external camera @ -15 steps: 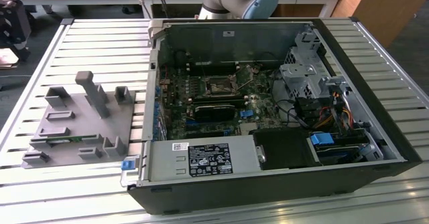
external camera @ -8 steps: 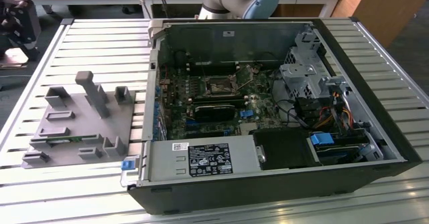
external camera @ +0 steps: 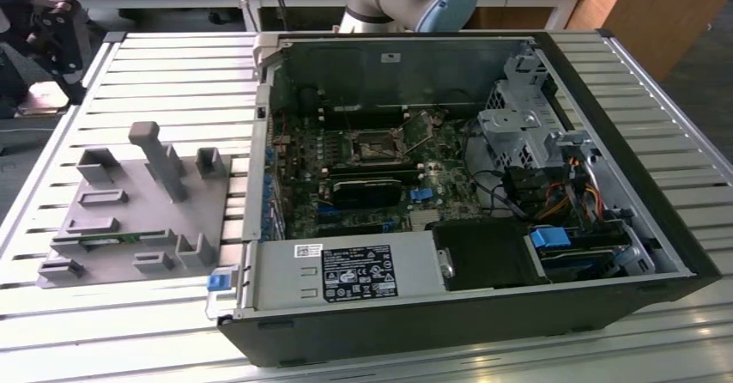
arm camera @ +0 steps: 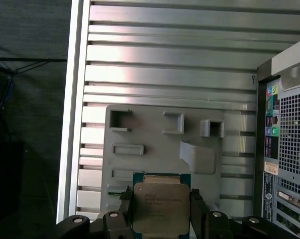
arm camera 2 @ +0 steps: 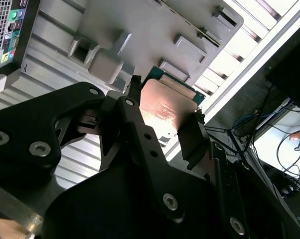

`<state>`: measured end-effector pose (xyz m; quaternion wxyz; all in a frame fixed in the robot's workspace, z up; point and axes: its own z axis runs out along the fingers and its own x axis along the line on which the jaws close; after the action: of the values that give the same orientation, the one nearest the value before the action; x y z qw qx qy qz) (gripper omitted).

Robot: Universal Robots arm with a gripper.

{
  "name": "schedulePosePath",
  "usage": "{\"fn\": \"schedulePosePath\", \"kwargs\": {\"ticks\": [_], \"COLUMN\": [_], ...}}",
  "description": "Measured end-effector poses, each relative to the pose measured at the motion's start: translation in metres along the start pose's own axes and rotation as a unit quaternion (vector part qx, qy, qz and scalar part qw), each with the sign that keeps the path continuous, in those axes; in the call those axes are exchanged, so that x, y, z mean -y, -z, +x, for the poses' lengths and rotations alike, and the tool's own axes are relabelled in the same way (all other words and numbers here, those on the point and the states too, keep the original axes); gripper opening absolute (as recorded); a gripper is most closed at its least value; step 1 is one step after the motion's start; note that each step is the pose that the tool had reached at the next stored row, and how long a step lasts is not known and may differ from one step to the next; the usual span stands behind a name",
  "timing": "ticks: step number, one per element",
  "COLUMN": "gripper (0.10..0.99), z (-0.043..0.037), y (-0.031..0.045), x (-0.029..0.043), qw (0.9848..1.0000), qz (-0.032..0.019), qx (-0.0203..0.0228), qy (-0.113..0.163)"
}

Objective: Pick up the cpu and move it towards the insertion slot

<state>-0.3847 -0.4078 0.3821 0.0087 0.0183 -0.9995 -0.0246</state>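
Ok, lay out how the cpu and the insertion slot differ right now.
Place: the cpu is clamped in the gripper outside the computer case, near the grey tray; the insertion slot sits on the motherboard inside it. Look: the cpu shows a pale solid metal top, the insertion slot a black frame with a dark centre. Both are small and square.

Silvery cpu (arm camera: 161, 208) between jaws, well apart from insertion slot (external camera: 375, 148)
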Motion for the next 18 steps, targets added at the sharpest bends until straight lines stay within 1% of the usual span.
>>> {"fn": "schedulePosePath", "kwargs": {"ticks": [7, 18], "gripper": [0.545, 0.545], "z": [-0.0173, -0.0396], "y": [0.0004, 0.0008], "x": [0.0006, 0.0014], "qw": [1.0000, 1.0000], "qz": [0.0000, 0.0000], "qx": [0.0000, 0.0005], "qy": [0.000, 0.000]}}
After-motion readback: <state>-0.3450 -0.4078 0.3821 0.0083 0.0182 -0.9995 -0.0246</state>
